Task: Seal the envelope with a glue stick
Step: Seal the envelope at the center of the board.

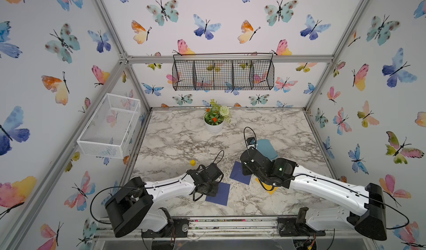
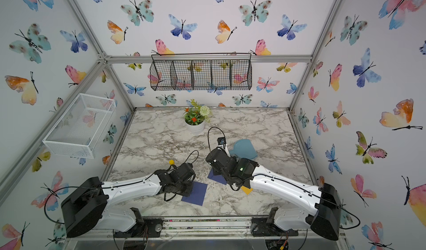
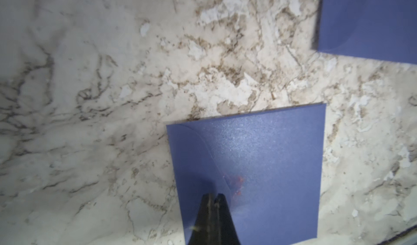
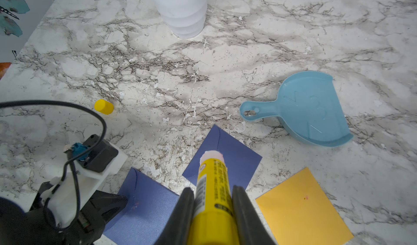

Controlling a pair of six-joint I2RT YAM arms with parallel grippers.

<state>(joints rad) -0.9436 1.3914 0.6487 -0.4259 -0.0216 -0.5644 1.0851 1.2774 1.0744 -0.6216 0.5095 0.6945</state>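
Note:
My right gripper (image 4: pixel 213 190) is shut on the glue stick (image 4: pixel 212 183), a yellow tube with black print. Its uncapped pale tip hangs well above a dark blue envelope (image 4: pixel 237 158) (image 1: pixel 241 174). The yellow cap (image 4: pixel 103 106) (image 1: pixel 192 162) lies apart on the marble. A second dark blue envelope (image 3: pixel 259 164) (image 1: pixel 217 194) lies nearer the front. On its flap edge rest the tips of my left gripper (image 3: pixel 213 196), jaws shut with nothing between them. In both top views the arms hide the glue stick.
A yellow envelope (image 4: pixel 302 205) (image 1: pixel 268 187) lies to the right of the blue ones. A light blue dustpan (image 4: pixel 311 108) (image 2: pixel 244 149) sits behind them, and a white flower pot (image 4: pixel 180 11) (image 1: pixel 214 125) stands at the back. Wire baskets hang on the walls.

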